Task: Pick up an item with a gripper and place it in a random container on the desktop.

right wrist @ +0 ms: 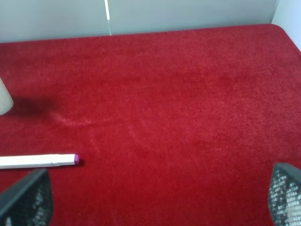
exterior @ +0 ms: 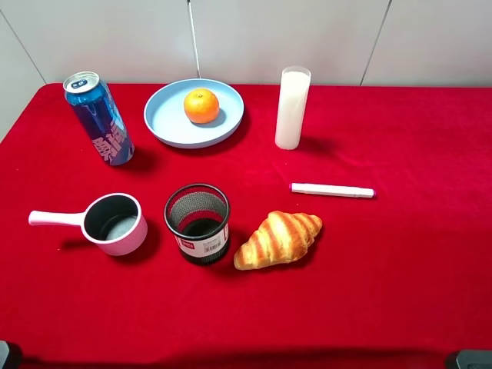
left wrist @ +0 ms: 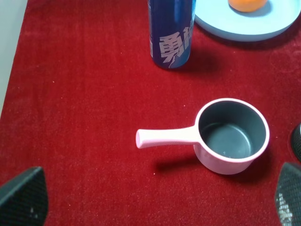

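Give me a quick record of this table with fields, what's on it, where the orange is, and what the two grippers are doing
surface: red cloth desktop
orange: lying on the light-blue plate, far side
blue can: upright, left of the plate
white cup: upright, right of the plate
white marker: lying flat, nearer than the cup
pink pot: empty, handle pointing left
black mesh cup: upright, between the pot and the croissant
left gripper: open, empty, above the cloth near the pot
right gripper: open, empty, above bare cloth near the marker
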Robot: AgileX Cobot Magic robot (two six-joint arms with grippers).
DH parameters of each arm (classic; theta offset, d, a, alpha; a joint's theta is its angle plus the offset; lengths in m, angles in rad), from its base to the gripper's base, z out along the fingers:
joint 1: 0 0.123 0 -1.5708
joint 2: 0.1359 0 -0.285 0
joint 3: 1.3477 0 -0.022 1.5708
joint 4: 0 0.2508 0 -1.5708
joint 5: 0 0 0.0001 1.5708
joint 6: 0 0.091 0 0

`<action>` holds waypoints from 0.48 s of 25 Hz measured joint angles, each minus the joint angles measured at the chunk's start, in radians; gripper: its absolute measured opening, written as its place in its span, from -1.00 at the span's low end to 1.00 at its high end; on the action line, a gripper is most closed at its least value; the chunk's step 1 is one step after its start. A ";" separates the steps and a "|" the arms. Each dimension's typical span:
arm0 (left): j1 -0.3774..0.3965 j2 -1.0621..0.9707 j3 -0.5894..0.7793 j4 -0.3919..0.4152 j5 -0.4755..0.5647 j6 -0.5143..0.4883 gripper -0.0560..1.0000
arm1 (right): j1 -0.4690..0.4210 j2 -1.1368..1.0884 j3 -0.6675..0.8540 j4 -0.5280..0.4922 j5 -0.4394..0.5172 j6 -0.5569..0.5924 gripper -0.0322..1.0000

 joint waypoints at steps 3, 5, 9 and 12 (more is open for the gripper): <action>0.000 0.000 0.000 0.000 0.000 0.000 0.92 | 0.000 0.000 0.000 0.000 0.000 0.000 0.40; 0.000 0.000 0.000 0.000 0.000 0.000 0.92 | 0.000 0.000 0.000 0.000 0.000 0.000 0.40; 0.000 0.000 0.000 0.000 0.000 0.000 0.92 | 0.000 0.000 0.000 0.000 0.000 0.000 0.40; 0.000 0.000 0.000 0.000 0.000 0.000 0.92 | 0.000 0.000 0.000 0.000 0.000 0.000 0.40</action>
